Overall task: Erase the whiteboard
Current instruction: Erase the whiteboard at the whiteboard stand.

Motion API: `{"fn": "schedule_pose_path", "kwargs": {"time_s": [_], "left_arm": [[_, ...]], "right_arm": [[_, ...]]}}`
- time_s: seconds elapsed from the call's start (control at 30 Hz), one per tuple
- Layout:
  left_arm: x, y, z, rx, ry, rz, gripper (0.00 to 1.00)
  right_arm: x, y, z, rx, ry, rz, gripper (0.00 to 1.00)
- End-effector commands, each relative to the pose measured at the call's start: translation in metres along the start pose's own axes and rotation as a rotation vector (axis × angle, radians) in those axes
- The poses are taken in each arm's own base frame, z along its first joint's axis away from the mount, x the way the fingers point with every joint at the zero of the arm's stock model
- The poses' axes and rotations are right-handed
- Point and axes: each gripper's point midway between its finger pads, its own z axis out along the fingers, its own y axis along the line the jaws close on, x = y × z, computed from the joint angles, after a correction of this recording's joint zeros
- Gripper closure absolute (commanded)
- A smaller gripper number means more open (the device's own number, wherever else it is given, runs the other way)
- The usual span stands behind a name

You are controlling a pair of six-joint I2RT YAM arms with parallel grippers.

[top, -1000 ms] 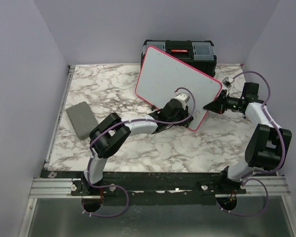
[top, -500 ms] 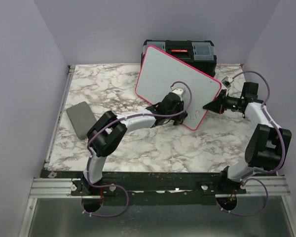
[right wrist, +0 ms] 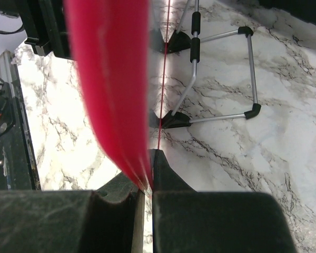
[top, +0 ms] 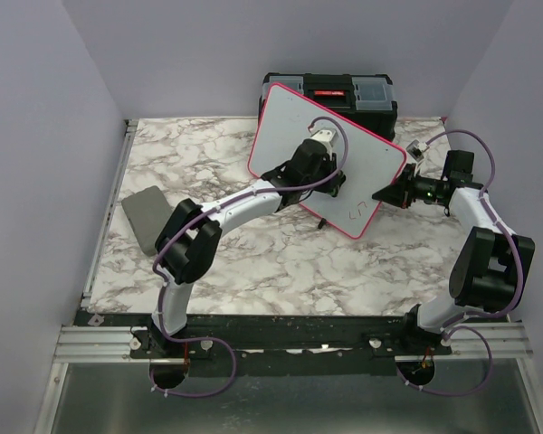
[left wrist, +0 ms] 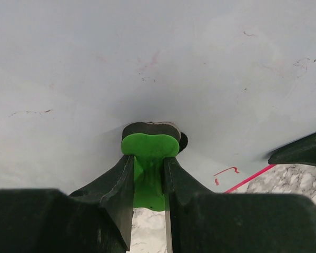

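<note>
The whiteboard (top: 285,122) stands tilted on its wire stand, white with a pink-red rim. Red handwriting (top: 357,209) remains near its lower right corner, and the red marks (left wrist: 226,172) also show in the left wrist view. My left gripper (top: 328,177) is over the middle of the board, shut on a green eraser (left wrist: 150,145) whose dark pad is pressed against the white face. My left gripper (left wrist: 148,162) has the eraser's green handle between its fingers. My right gripper (top: 381,194) is shut on the board's right rim (right wrist: 110,79), seen edge-on in my right gripper (right wrist: 147,169).
A black toolbox (top: 348,95) stands right behind the board at the table's far edge. A small grey flat pad (top: 145,219) lies at the left. The board's wire stand (right wrist: 221,68) with black feet rests on the marble top. Purple walls close in both sides.
My left gripper has slid the eraser up the board from its lower right edge toward the middle. The board and my right gripper have stayed put.
</note>
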Motion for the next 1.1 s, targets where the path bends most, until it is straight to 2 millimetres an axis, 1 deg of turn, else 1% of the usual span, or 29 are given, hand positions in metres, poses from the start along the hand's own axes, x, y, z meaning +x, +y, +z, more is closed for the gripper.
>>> {"fn": "schedule_pose_path", "kwargs": {"time_s": [0.0, 0.1, 0.23, 0.27, 0.3, 0.43, 0.53, 0.63, 0.77, 0.83, 0.9, 0.97, 1.07], "left_arm": [[-0.009, 0.026, 0.005, -0.042, -0.069, -0.034, 1.00], [0.006, 0.020, 0.007, -0.010, -0.045, -0.054, 1.00], [0.014, -0.012, 0.013, 0.044, -0.028, 0.024, 1.00], [0.012, -0.020, 0.013, 0.059, -0.034, 0.035, 1.00], [0.011, -0.025, 0.014, 0.066, -0.037, 0.041, 1.00], [-0.002, -0.045, 0.010, 0.100, -0.074, 0.082, 1.00], [-0.002, -0.059, 0.005, 0.124, -0.091, 0.118, 1.00], [0.006, -0.064, 0.005, 0.135, -0.085, 0.125, 1.00], [0.022, -0.070, 0.009, 0.150, -0.058, 0.122, 1.00], [0.022, -0.070, 0.010, 0.150, -0.064, 0.123, 1.00], [0.013, -0.070, 0.008, 0.141, -0.086, 0.133, 1.00], [-0.008, -0.073, 0.005, 0.135, -0.121, 0.150, 1.00], [-0.045, -0.080, 0.000, 0.132, -0.182, 0.179, 1.00]], "right_arm": [[-0.006, 0.034, 0.005, -0.143, -0.037, 0.072, 0.99], [-0.005, 0.034, 0.005, -0.143, -0.036, 0.075, 0.99], [-0.005, 0.034, 0.005, -0.142, -0.034, 0.076, 0.99], [-0.005, 0.034, 0.005, -0.142, -0.033, 0.077, 0.99], [-0.005, 0.034, 0.005, -0.142, -0.034, 0.076, 0.99], [-0.006, 0.034, 0.005, -0.141, -0.035, 0.072, 0.99], [-0.006, 0.034, 0.005, -0.142, -0.034, 0.073, 0.99], [-0.006, 0.035, 0.005, -0.143, -0.035, 0.072, 0.99], [-0.006, 0.035, 0.005, -0.144, -0.036, 0.070, 0.99], [-0.007, 0.036, 0.005, -0.145, -0.037, 0.070, 0.99], [-0.007, 0.036, 0.005, -0.146, -0.037, 0.070, 0.99], [-0.007, 0.036, 0.004, -0.145, -0.037, 0.069, 0.99], [-0.007, 0.036, 0.004, -0.146, -0.037, 0.068, 0.99]]}}
